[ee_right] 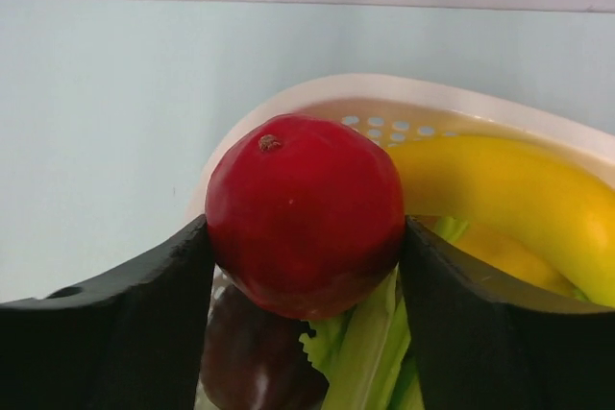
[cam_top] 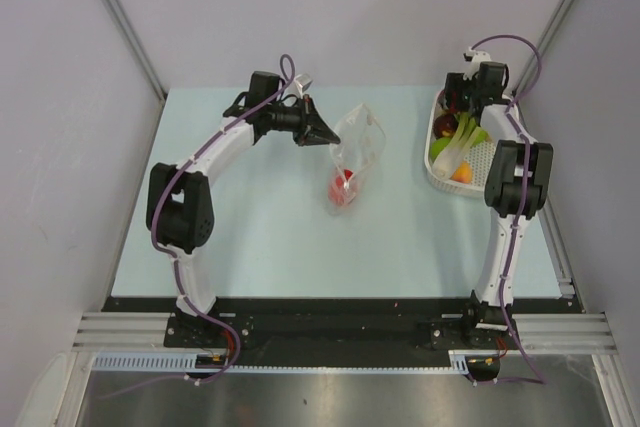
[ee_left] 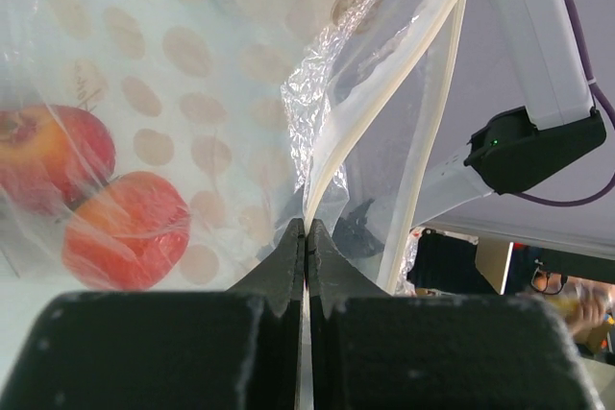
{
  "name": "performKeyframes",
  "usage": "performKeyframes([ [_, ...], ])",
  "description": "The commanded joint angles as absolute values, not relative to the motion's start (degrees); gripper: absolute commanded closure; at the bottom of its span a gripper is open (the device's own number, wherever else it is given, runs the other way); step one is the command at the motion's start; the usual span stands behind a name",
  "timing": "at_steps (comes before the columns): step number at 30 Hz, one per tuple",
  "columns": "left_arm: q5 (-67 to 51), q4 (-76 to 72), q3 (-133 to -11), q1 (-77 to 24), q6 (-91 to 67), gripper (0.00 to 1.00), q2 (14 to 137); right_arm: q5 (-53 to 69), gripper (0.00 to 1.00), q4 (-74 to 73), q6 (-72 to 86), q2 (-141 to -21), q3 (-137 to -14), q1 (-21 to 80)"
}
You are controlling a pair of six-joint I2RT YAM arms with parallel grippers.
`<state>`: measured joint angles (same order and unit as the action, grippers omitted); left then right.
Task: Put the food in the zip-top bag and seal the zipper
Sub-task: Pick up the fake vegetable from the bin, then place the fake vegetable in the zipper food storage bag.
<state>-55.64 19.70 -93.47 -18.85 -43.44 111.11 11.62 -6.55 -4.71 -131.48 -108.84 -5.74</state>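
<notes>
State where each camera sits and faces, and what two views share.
Top external: above and behind, looking down on the table; left arm and right arm show.
Left wrist: along the shut left claw pinching the zip-top bag.
Right wrist: past the right claw gripping a red fruit, into the basket.
Shared: top and left wrist show the bag.

No legible text anywhere, apparently.

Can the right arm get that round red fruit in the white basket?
Probably yes. The right gripper is around the red fruit, with its fingers touching it on both sides, just over the basket. Nothing sits between the fingers and the fruit.
</notes>
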Motion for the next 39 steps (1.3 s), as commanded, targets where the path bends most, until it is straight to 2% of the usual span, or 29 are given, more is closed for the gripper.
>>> performKeyframes([
  [1,-55.1,20.3,-95.4,-18.2,-41.0,1.0,110.6,14.6,0.44,-7.9,-5.0,-125.7,-111.7,-7.2],
  [3,-55.2,20.5,-95.1,-18.2,-40.8,1.0,110.6,17.7,0.54,-9.5,-4.8,-123.3,-111.4,-7.4],
  [4,-55.3,20.7,-95.1,-18.2,-40.8,1.0,110.7,20.3,0.62,-10.5,-4.6,-120.4,-110.8,-7.3],
  [7,-55.9,20.7,-95.0,-18.2,-40.8,1.0,110.7,27.2,0.73,-12.6,-4.0,-114.6,-108.4,-6.3],
  [11,-56.4,21.0,-95.0,-18.2,-40.9,1.0,110.7,35.7,0.75,-15.1,-2.7,-106.8,-103.8,-3.2],
  [17,-56.5,20.7,-95.2,-18.2,-41.1,1.0,110.4,43.4,0.75,-13.9,1.8,-94.9,-95.6,8.4],
  [22,-57.1,20.9,-95.0,-18.1,-41.1,1.0,110.0,43.1,0.76,-14.8,0.2,-91.8,-90.5,18.0],
  [29,-57.5,20.6,-94.4,-18.2,-41.0,1.0,109.1,39.8,0.77,-20.3,-7.2,-94.8,-88.1,19.6],
  [31,-57.5,20.6,-94.4,-18.2,-40.7,1.0,108.6,38.8,0.73,-21.6,-8.5,-95.4,-88.1,19.4],
  [32,-57.4,20.6,-94.3,-18.2,-40.6,1.0,108.6,38.4,0.69,-22.0,-9.5,-95.2,-88.2,19.3],
  [33,-57.4,20.7,-94.2,-18.2,-40.6,1.0,108.5,38.5,0.51,-22.2,-10.0,-95.0,-88.2,19.4],
  [35,-57.4,20.5,-94.3,-18.2,-40.6,1.0,108.5,38.6,0.33,-24.0,-11.8,-94.1,-88.3,19.6],
  [36,-57.4,20.5,-94.2,-18.2,-40.6,1.0,108.5,38.6,0.17,-24.6,-11.9,-93.7,-88.2,19.9],
  [39,-57.6,20.7,-94.3,-18.2,-40.3,1.0,108.5,40.5,0.0,-25.7,-9.4,-92.3,-88.4,19.1],
])
